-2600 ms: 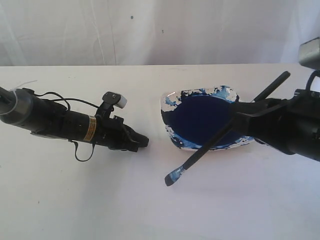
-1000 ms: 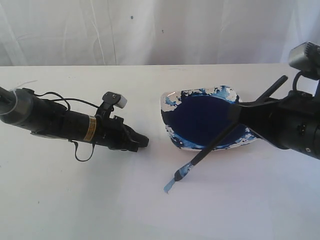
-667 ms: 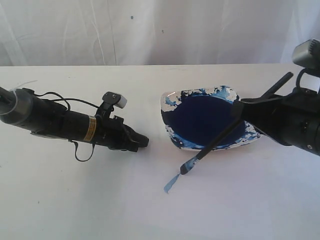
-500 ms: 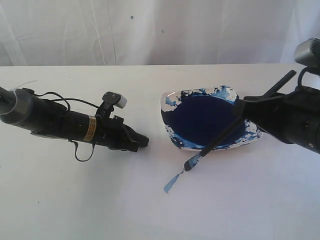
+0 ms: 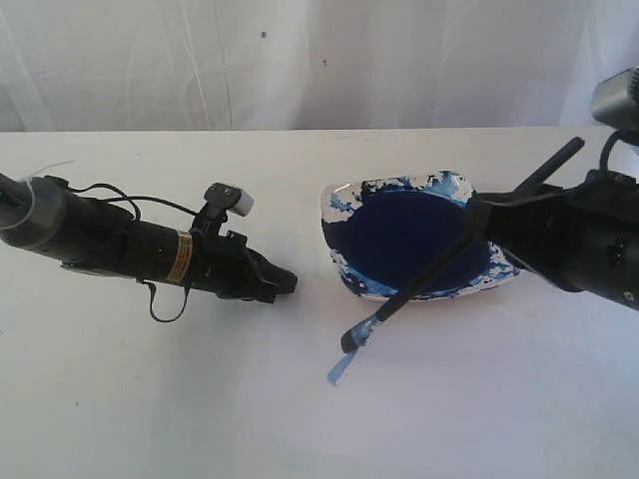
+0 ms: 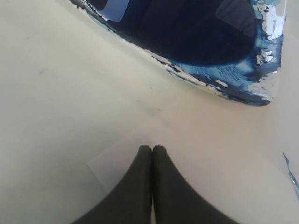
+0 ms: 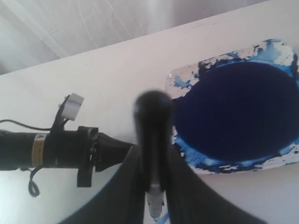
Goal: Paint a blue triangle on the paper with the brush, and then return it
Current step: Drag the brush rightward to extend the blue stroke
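My right gripper (image 5: 477, 226) is shut on the brush (image 5: 419, 284), a thin black stick slanting down to the left over the front rim of the paint dish (image 5: 337, 203). Its blue-stained tip (image 5: 349, 340) sits just above a short light-blue streak (image 5: 337, 371), the only part of the blue triangle on the paper (image 5: 300, 419). In the right wrist view the handle (image 7: 153, 140) runs between the jaws of that gripper (image 7: 154, 161). My left gripper (image 5: 287, 283) lies low on the sheet left of the dish, shut and empty, as the left wrist view (image 6: 152, 148) shows.
The dish (image 7: 187, 74) holds a round pool of dark navy paint (image 5: 404, 238) and stands right of centre. A wrinkled white curtain (image 5: 300, 60) closes the back. The left arm (image 5: 120, 244) with its cables lies across the left side.
The brush tip dragged up and to the right on the paper, leaving the short blue streak, then came back down-left toward it. The left arm has not moved.
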`<state>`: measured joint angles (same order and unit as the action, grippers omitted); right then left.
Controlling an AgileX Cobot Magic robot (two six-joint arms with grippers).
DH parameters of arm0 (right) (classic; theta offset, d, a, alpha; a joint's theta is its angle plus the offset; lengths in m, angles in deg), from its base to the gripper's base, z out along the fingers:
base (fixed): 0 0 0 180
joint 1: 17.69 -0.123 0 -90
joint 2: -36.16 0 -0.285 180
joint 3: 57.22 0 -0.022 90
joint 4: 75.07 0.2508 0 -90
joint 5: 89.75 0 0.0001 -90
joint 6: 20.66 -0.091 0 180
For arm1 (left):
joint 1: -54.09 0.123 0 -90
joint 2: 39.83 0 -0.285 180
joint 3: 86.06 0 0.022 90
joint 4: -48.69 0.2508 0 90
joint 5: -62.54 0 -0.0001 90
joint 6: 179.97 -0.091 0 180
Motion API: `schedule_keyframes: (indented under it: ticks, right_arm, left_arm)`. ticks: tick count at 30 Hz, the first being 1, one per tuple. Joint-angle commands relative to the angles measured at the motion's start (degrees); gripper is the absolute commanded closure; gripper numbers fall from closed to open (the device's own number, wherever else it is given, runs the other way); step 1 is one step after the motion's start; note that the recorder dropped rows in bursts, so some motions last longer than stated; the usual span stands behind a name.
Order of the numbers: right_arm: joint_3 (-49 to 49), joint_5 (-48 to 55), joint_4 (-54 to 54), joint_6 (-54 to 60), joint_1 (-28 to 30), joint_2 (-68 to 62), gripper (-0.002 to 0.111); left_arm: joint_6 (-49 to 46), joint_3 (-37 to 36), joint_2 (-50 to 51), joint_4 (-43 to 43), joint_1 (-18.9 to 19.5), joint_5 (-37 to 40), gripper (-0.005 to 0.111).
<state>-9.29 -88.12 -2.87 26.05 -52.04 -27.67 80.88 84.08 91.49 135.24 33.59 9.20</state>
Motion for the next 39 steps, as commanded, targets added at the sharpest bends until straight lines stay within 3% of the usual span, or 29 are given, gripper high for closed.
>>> schedule_keyframes:
  ticks: [1,18,39]
  right_arm:
    - [-0.3,4.1,0.5,-1.1,0.1,0.5,0.106]
    - [0.0,5.6,1.5,-0.5,0.1,0.5,0.106]
    - [1.4,0.5,1.3,-0.5,0.1,0.5,0.106]
  left_arm:
    - [-0.1,0.0,-0.1,0.9,-0.2,2.5,0.107]
    - [-0.1,0.0,-0.1,0.9,-0.2,2.5,0.107]
    - [-0.1,0.0,-0.1,0.9,-0.2,2.5,0.107]
